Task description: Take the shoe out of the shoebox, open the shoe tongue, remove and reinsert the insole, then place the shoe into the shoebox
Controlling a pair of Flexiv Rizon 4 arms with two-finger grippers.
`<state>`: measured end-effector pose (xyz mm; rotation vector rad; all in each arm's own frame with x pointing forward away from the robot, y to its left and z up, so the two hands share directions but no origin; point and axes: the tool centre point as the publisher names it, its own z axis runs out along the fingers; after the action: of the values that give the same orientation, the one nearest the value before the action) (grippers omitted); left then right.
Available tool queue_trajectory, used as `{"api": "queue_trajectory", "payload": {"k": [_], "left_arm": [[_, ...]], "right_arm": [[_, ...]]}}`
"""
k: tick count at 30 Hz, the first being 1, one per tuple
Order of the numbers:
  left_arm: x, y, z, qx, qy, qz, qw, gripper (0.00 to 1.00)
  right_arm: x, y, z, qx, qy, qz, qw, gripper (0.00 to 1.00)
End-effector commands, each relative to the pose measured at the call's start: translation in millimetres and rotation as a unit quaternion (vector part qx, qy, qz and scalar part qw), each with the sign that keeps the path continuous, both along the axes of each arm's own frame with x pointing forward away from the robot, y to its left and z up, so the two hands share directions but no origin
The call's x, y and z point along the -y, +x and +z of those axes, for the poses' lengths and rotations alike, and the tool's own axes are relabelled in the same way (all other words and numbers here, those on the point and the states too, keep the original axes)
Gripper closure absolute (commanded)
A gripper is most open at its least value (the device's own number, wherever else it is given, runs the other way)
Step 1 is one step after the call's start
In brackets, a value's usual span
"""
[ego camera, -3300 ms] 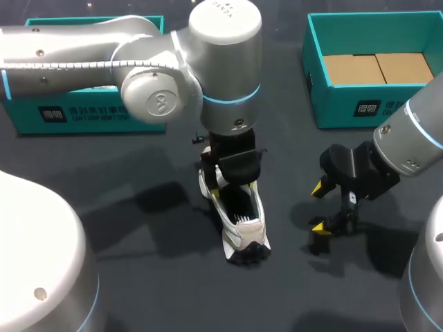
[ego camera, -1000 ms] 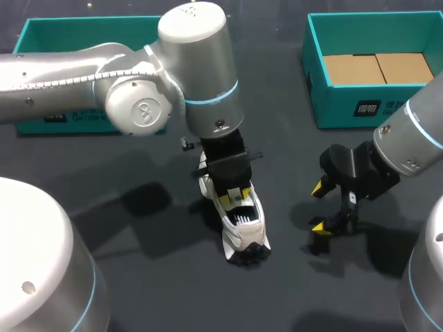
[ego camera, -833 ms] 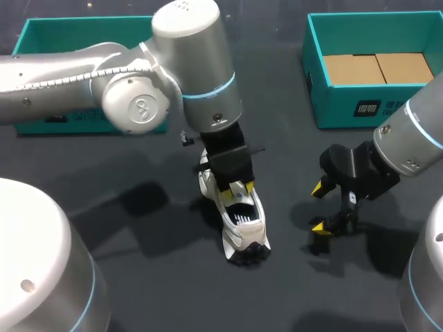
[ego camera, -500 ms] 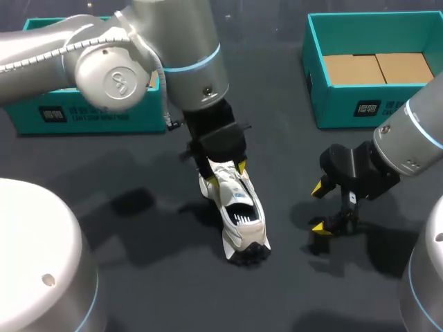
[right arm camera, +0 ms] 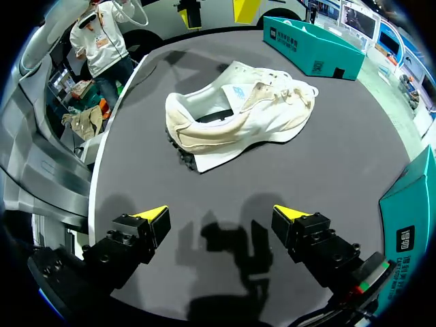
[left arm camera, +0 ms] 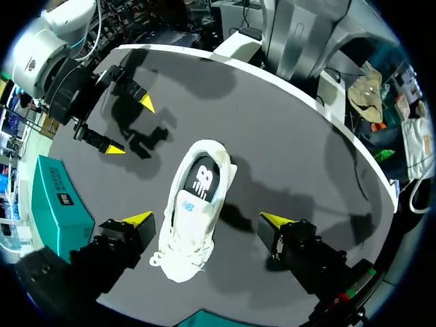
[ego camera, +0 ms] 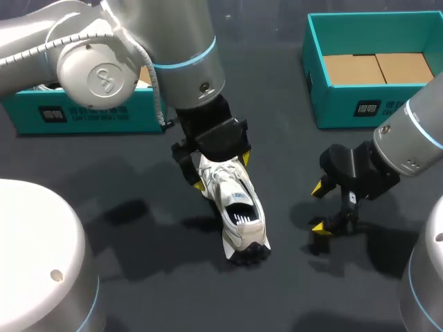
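Over dark tabletop (ego camera: 291,152) the left gripper (left arm camera: 206,219) hangs wide open and holds nothing, its fingers straddling the laced front of the shoe (ego camera: 235,207). The shoe stands on the table, out of the shoebox (ego camera: 360,104). The right gripper (ego camera: 318,207) hovers open and empty off to the shoe's side, apart from it. To open the tongue cleanly, I judge the left should pinch only the tongue's top edge, clear of the laces, while the right steadies the heel.

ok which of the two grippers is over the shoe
The left gripper: its open fingers straddle the laced front of the white shoe. The right gripper hangs open over bare table beside the shoe.
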<state>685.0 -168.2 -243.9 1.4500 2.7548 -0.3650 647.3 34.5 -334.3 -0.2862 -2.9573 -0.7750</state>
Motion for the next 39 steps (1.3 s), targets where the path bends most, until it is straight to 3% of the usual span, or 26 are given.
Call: {"api": "queue_trajectory", "payload": {"k": [1, 10, 11, 14, 15, 24, 25, 30, 39], "left_arm": [[9, -15.5, 11, 0.057, 0.120, 0.293, 0.947, 0.00], [9, -15.5, 11, 0.057, 0.120, 0.293, 0.947, 0.00], [12, -20.8, 7, 0.058, 0.128, 0.310, 0.940, 0.00], [27, -37.8, -6, 0.035, 0.200, 0.418, 0.885, 0.00], [29, -42.3, -8, 0.060, 0.209, 0.463, 0.859, 0.00], [29, -42.3, -8, 0.060, 0.209, 0.463, 0.859, 0.00], [33, -46.4, -15, 0.060, 0.219, 0.486, 0.844, 0.00], [43, -63.8, -38, 0.014, 0.230, 0.532, 0.815, 0.00], [50, -74.9, -66, -0.024, 0.203, 0.585, 0.785, 0.00]], "right_arm": [[0, -1.5, 0, 0.001, -0.001, 0.000, 1.000, 0.00], [0, -1.5, 0, 0.001, -0.001, 0.000, 1.000, 0.00], [0, -1.5, 0, 0.001, -0.001, 0.000, 1.000, 0.00], [0, -1.5, 0, 0.001, -0.001, 0.000, 1.000, 0.00], [0, -1.5, 0, 0.001, -0.001, 0.000, 1.000, 0.00], [0, -1.5, 0, 0.001, -0.001, 0.000, 1.000, 0.00], [0, -1.5, 0, 0.001, -0.001, 0.000, 1.000, 0.00], [0, -1.5, 0, 0.001, -0.001, 0.000, 1.000, 0.00], [0, -1.5, 0, 0.001, -0.001, 0.000, 1.000, 0.00]]}}
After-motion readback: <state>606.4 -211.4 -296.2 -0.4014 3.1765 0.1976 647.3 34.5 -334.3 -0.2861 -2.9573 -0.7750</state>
